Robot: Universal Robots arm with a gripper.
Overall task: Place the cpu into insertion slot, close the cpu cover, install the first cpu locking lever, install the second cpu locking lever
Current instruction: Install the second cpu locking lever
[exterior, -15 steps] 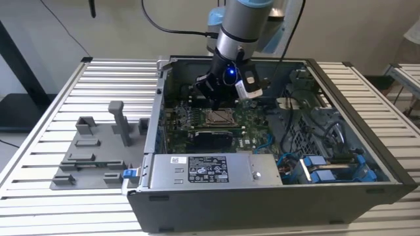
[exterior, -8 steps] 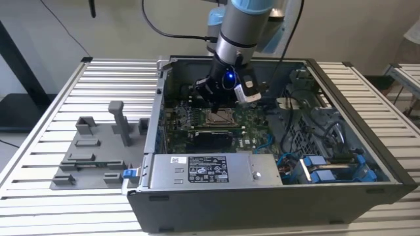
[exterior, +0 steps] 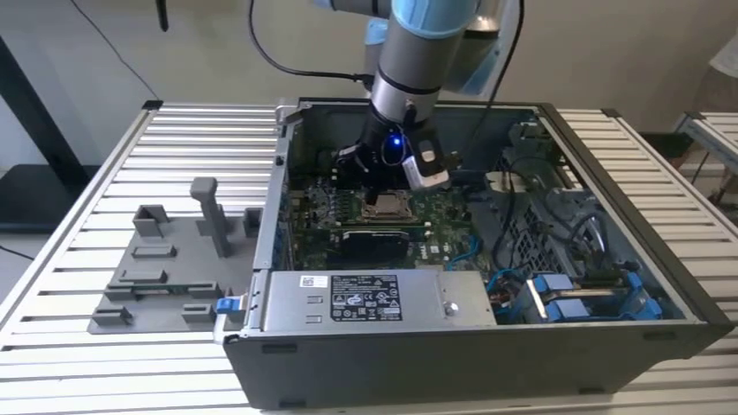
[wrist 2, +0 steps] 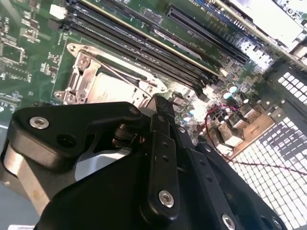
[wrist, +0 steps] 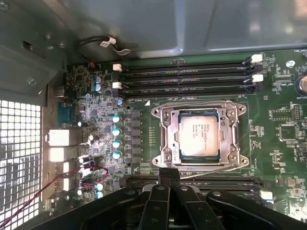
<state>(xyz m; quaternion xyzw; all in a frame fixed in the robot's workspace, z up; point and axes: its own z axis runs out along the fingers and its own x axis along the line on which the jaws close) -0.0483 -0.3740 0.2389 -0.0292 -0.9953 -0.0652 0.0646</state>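
Note:
The cpu (wrist: 199, 135) lies flat in the insertion slot (exterior: 386, 206), with its tan-grey top showing. The silvery cpu cover (wrist: 166, 143) is down around it, its window framing the chip. In the second wrist view a thin wire lever (wrist 2: 120, 74) crosses the cover (wrist 2: 79, 72) at a slant. My gripper (wrist: 169, 175) is shut with nothing held, and its black fingertips are at the socket's edge beside the long black slots. In the exterior view the gripper (exterior: 390, 177) hangs just above the socket, inside the open computer case.
Long black memory slots (wrist: 187, 76) run along both sides of the socket. Blue capacitors (wrist: 115, 132) and a red wire (wrist: 72, 175) lie beside it. The case walls and a power supply (exterior: 358, 298) ring the board. A grey fixture plate (exterior: 162, 268) sits at the exterior view's left.

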